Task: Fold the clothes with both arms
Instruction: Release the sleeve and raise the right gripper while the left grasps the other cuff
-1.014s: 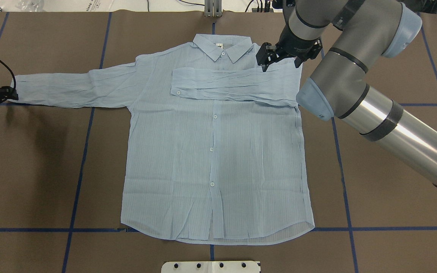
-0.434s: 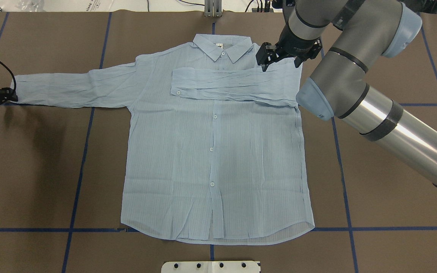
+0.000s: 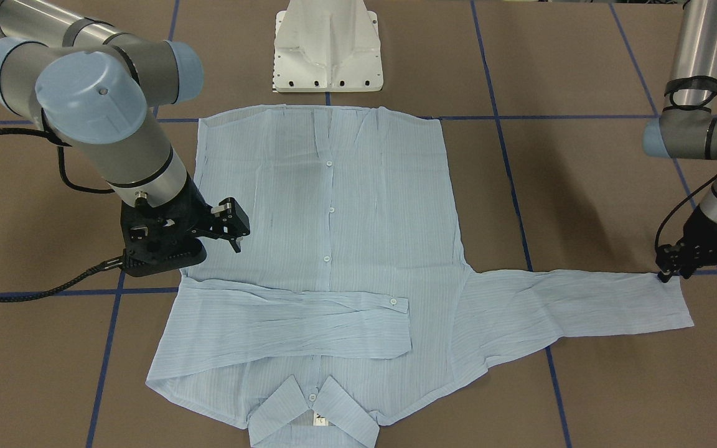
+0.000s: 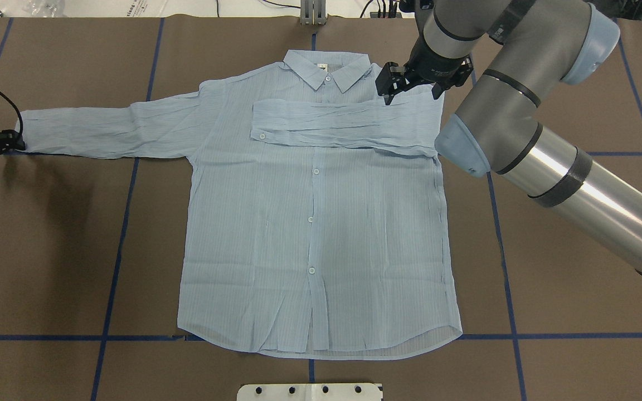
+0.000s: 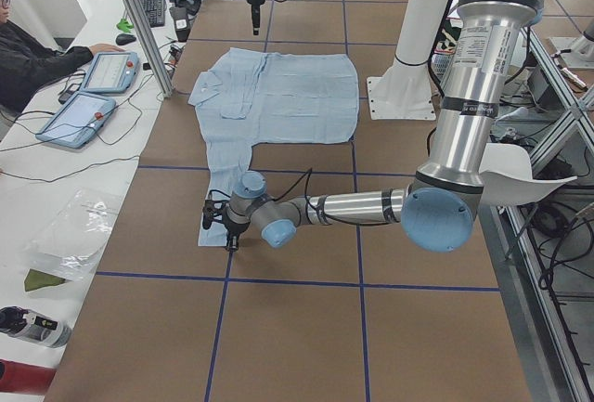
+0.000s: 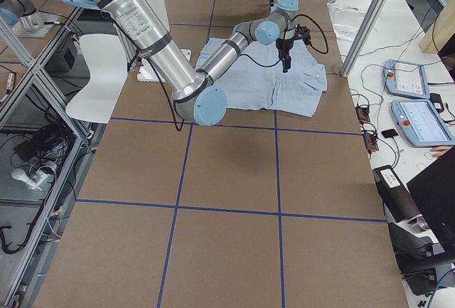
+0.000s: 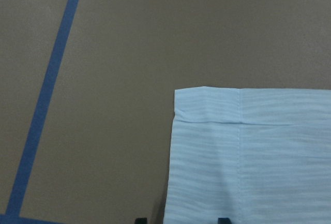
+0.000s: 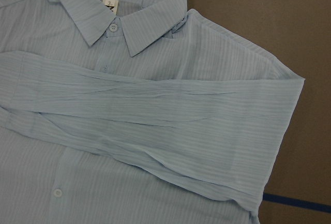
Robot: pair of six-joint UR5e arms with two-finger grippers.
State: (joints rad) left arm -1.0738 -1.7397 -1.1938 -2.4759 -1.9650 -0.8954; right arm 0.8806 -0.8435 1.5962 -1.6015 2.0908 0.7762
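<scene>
The brown paper-covered bench [image 4: 48, 250] with its blue tape grid carries the pale blue, finely striped long-sleeved shirt [image 4: 321, 234], lying flat and buttoned, front up, collar away from the robot. One sleeve [image 4: 343, 125] is folded across the chest. The other sleeve [image 4: 109, 131] lies stretched out towards the robot's left.

My right end effector [image 4: 412, 92] hovers over the shoulder beside the pointed collar [image 4: 326, 69], jaws wide and holding nothing. My left end effector [image 4: 17, 142] sits at the outstretched sleeve's cuff [image 7: 248, 110]. Its two dark fingertips [image 7: 223, 220] stand apart, one off the cloth and one over it (I can't tell whether they touch the fabric).

My worry is the pinch. This cloth is thin, so closing here may catch only the edge and let it slip mid-fold, or drag the body askew and disturb the sleeve already folded.

The small white neck label [image 8: 109, 2] reads "3"; the rest is too small to read.
</scene>
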